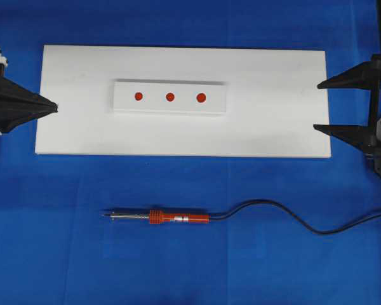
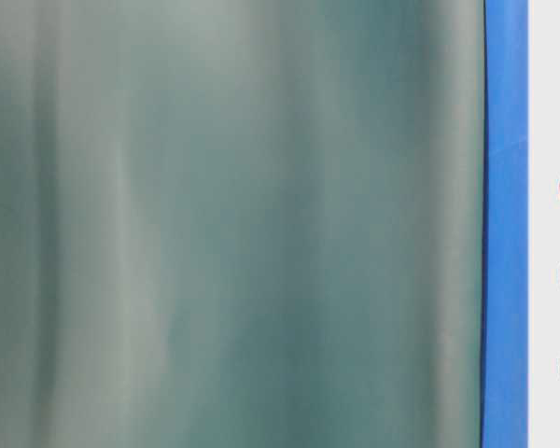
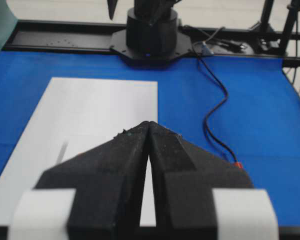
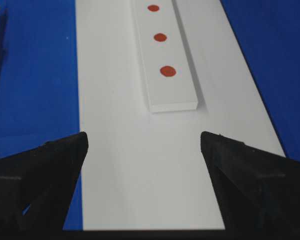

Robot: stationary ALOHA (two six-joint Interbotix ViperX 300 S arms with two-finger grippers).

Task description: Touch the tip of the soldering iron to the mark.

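Here the soldering iron [image 1: 171, 218] lies flat on the blue cloth [image 1: 51, 241], well below the white board [image 1: 279, 121] in the overhead view and apart from both arms. Its orange-red handle sits toward the right, the silver shaft runs left, and the tip [image 1: 104, 215] points to the left of that view. The black cord [image 1: 292, 213] curls off from the handle toward the right edge.

On the board rests a smaller white block [image 1: 170, 97] carrying three red marks in a row [image 1: 170, 97]. Nothing touches the marks.

The left gripper [image 1: 54, 107] hangs at the left edge of the board with its jaws pressed together, tips meeting, and nothing between them; the left wrist view shows the two black fingers [image 3: 125, 165] closed against each other. The right gripper [image 1: 319, 106] hovers at the right edge of the board with its jaws spread wide and empty; in the right wrist view the block lies ahead between the two fingers [image 4: 55, 165].

The table-level view is mostly filled by a blurred grey-green surface [image 2: 233, 224].
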